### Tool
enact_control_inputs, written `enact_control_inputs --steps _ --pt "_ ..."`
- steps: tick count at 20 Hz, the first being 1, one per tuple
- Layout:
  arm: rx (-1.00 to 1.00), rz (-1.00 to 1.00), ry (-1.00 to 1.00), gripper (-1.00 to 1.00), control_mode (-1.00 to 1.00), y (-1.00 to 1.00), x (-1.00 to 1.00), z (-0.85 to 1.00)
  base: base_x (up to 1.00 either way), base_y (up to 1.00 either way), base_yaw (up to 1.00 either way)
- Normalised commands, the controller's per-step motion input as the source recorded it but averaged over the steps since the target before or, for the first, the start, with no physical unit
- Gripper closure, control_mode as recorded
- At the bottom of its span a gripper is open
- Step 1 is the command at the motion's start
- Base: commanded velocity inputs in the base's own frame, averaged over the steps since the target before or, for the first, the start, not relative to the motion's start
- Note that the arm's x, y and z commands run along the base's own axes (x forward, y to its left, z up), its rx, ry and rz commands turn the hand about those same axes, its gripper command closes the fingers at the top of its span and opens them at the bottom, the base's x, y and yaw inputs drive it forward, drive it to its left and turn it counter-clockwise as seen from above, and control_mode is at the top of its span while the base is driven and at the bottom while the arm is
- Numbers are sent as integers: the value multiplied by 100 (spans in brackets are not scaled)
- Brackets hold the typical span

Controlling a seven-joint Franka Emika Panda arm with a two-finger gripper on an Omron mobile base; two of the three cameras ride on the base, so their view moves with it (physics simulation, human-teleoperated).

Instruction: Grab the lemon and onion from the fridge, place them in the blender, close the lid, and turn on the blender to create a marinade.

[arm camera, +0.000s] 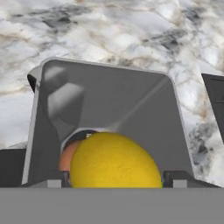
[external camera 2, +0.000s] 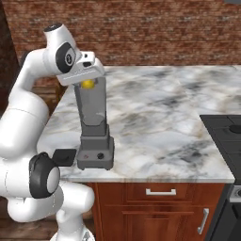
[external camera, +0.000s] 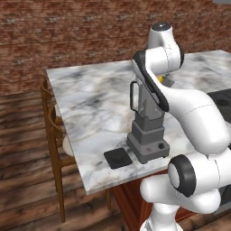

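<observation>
My gripper (arm camera: 114,181) hangs over the open mouth of the blender (external camera 2: 92,110), shut on the lemon (arm camera: 114,162), a yellow fruit held between the two fingertips. The lemon (external camera 2: 87,84) sits level with the jar's rim, partly hidden by my arm in the left base view (external camera: 160,78). Deep in the jar, behind the lemon, an orange-brown onion (arm camera: 65,158) shows. The black square lid (external camera: 118,158) lies flat on the counter left of the blender's dark base (external camera: 149,145). The fridge is out of view.
The marble counter (external camera 2: 155,113) stretches right of the blender to a dark cooktop (external camera 2: 225,134). A wooden chair (external camera: 52,131) stands at the counter's left side. Wood cabinet drawers (external camera 2: 160,191) sit below, and a brick wall (external camera 2: 150,33) runs behind.
</observation>
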Motion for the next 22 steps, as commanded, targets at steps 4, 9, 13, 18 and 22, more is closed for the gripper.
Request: enact_control_inputs --steps 4,9,13,18,22 --pt "0 0 0 -100 -100 0 0 6 0 0 0" --pt "0 0 -3 -100 -100 0 -9 26 0 0 0" --pt "0 0 -9 -100 -100 0 -26 39 0 0 0" --pt "0 0 -12 -100 -100 4 -42 32 0 0 0" --pt "0 0 -15 -100 -100 10 -60 12 0 0 0"
